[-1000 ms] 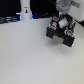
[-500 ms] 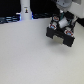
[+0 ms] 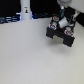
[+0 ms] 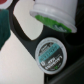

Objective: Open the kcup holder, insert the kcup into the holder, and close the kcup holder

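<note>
Jaws (image 3: 62, 23) over kcup holder (image 3: 56, 33)

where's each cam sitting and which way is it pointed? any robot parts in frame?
Exterior view: off the arm, raised, angled down across the white table at the kcup holder; the arm and claw show above it, blurred.
Wrist view: on the wrist, close over the holder, facing a kcup seated in a slot; a green-rimmed pod hangs nearer the lens; claw fingers not clearly visible.
Shared: both see the black holder and pods.

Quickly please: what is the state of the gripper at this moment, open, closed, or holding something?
Gripper: over the black boxy kcup holder; open or closed cannot be told.
</note>
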Tool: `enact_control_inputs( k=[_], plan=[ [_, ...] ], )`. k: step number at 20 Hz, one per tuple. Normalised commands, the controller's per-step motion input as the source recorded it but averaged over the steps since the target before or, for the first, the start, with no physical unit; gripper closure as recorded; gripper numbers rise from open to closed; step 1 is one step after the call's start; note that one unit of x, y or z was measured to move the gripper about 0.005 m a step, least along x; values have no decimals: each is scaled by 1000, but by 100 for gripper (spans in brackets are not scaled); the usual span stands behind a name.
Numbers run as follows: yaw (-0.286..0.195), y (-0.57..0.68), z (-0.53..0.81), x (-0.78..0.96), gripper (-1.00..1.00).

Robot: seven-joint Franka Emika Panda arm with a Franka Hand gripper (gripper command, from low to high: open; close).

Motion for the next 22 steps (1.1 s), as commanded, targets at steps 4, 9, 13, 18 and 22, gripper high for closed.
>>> enact_control_inputs(
  k=[4,9,13,18,22],
  plan=[
    [291,-215,71,0,-100],
    [316,-251,23,0,-100],
    [263,-286,18,0,-100],
    [185,-253,31,-115,-100],
    [119,-215,34,-151,-100]
  ],
)
